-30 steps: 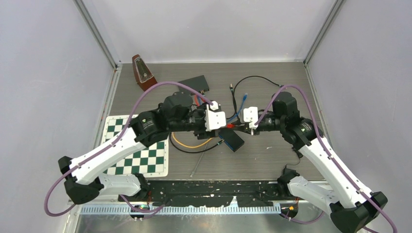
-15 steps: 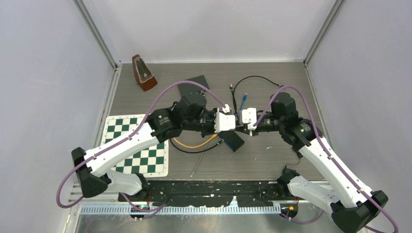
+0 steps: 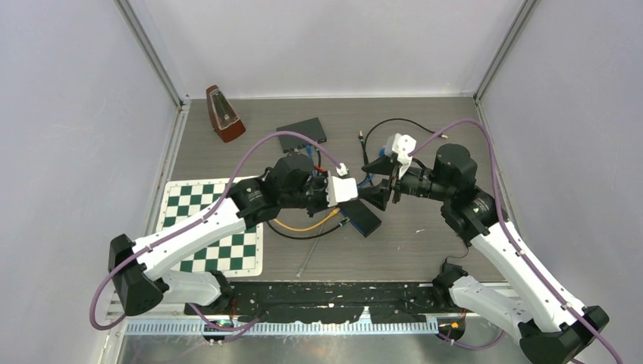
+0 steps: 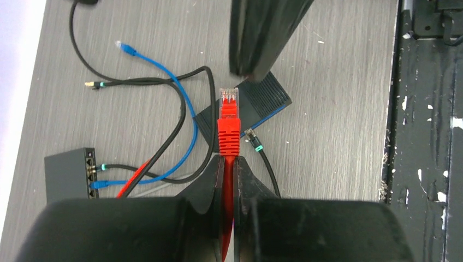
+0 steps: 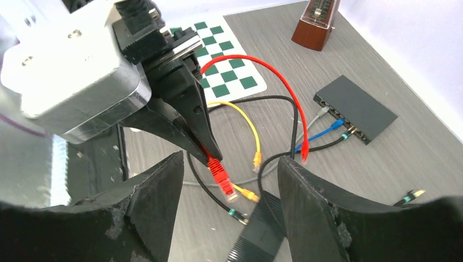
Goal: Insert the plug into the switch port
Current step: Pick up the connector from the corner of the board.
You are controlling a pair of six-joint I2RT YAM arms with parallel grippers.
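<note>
A red plug (image 4: pixel 229 117) on a red cable sticks out past the tips of my left gripper (image 4: pixel 229 158), which is shut on the cable just behind the plug's boot. The plug (image 5: pixel 220 176) hangs above the table, pointing towards my right gripper (image 5: pixel 230 159). That gripper is open, its fingers on either side of the plug without touching it. One right finger (image 4: pixel 262 38) shows just beyond the plug tip. The black switch (image 3: pixel 302 133) lies at the back, its ports (image 4: pixel 90 172) holding a black and a blue cable. From above, my left gripper (image 3: pixel 362 196) meets the right one mid-table.
A flat black ribbed box (image 3: pixel 365 218) lies under the grippers. Loose yellow (image 5: pixel 248 128), blue (image 4: pixel 158 65) and black (image 4: pixel 136 82) cables sprawl around it. A metronome (image 3: pixel 224 114) stands back left, a chessboard mat (image 3: pixel 216 227) lies front left. Black tape (image 3: pixel 326 303) lines the near edge.
My left gripper closed on the red cable behind the plug. My right gripper opened, let go of it and rose a little, tilting upward.
</note>
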